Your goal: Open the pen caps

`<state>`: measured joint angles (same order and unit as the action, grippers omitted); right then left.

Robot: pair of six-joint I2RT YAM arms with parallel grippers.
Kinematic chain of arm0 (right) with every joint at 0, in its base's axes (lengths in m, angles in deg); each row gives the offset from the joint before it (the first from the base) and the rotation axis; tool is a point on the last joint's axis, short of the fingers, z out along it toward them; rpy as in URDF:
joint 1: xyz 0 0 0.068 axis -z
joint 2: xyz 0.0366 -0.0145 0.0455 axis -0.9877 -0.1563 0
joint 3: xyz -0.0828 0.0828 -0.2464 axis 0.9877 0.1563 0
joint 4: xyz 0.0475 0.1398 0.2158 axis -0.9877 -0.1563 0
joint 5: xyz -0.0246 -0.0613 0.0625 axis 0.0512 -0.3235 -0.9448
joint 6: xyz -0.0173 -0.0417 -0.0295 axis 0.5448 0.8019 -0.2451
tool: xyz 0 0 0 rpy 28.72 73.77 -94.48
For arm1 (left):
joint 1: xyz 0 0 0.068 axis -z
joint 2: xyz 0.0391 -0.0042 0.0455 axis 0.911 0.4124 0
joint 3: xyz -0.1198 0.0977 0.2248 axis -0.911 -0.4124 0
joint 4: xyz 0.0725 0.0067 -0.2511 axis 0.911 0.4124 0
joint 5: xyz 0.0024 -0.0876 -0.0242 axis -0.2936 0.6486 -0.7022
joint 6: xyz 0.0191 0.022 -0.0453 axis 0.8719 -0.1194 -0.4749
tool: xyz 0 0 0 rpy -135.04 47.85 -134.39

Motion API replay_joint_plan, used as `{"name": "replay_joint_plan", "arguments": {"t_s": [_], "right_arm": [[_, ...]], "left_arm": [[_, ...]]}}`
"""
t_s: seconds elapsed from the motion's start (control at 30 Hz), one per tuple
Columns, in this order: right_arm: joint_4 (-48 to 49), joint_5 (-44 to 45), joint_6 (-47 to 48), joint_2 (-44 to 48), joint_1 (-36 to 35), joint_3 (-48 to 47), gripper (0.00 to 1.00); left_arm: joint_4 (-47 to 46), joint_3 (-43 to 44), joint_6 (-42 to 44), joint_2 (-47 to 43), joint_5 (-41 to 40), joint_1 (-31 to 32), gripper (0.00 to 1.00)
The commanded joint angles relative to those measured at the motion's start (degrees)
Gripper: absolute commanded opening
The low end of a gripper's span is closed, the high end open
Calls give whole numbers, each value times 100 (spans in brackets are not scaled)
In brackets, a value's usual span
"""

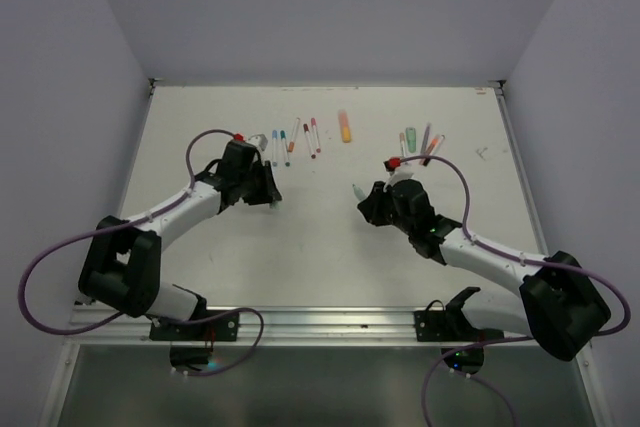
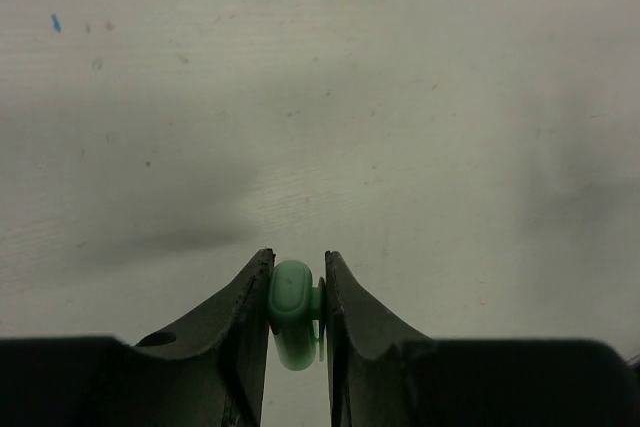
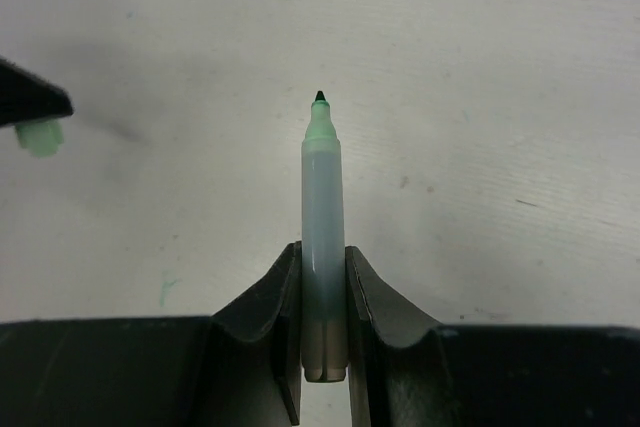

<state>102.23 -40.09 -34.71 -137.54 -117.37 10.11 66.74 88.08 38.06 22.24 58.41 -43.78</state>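
We are holding one mint green cap [image 2: 295,307] pinched in the left gripper [image 2: 296,265], whose jaws are clamping it from both sides just above the table [image 2: 320,97]. Its pale green pen [image 3: 322,207] is sticking out of the right gripper [image 3: 322,250], which is clenching the barrel near its rear end. The bare dark tip is showing, so we are judging this pen opened: cap and pen are sitting apart, one in each claw, over the middle of the table. That is making one pen done, with both pieces not yet set down. The other pens [image 1: 285,143] are lying in a loose row along the far side, with an orange highlighter [image 1: 345,127] between two clusters. From the overhead view they are too small for us to say which are wearing caps, though most are probably waiting to be opened, so we are reckoning the bulk of the job is ahead of us.
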Motion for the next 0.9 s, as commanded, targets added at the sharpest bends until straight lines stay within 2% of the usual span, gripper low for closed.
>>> {"name": "replay_joint_plan", "arguments": {"t_s": [0.0, 0.17, 0.37, 0.53, 0.67, 0.77, 0.8, 0.83, 0.87], "right_arm": [[-905, 1249, 19, 45, -12, -240, 0], [-1618, 1952, -43, 125, 111, -249, 0], [-2226, 1822, -105, 63, 910, -188, 0], [-2261, 1540, -122, 125, 1394, -91, 0], [-2612, 1487, -289, -356, 1544, -301, 2], [-2701, 1391, -342, -699, 1614, -381, 11], [-2718, 1364, -342, -779, 1623, -398, 19], [-2718, 1338, -342, -832, 1623, -433, 22], [-2736, 1312, -342, -876, 1632, -451, 25]], "left_arm": [[844, 103, 463, 261, -557, 46, 0], [1206, 182, 604, 498, -1735, 28, 0], [1390, 244, 639, 771, -2367, -112, 2], [1496, 288, 648, 999, -2650, -402, 6], [1566, 402, 700, 1201, -2641, -613, 15], [1549, 394, 709, 1263, -2615, -675, 22], [1549, 376, 718, 1272, -2606, -684, 24], [1549, 367, 718, 1281, -2597, -693, 28], [1549, 332, 718, 1272, -2589, -693, 37]]}}
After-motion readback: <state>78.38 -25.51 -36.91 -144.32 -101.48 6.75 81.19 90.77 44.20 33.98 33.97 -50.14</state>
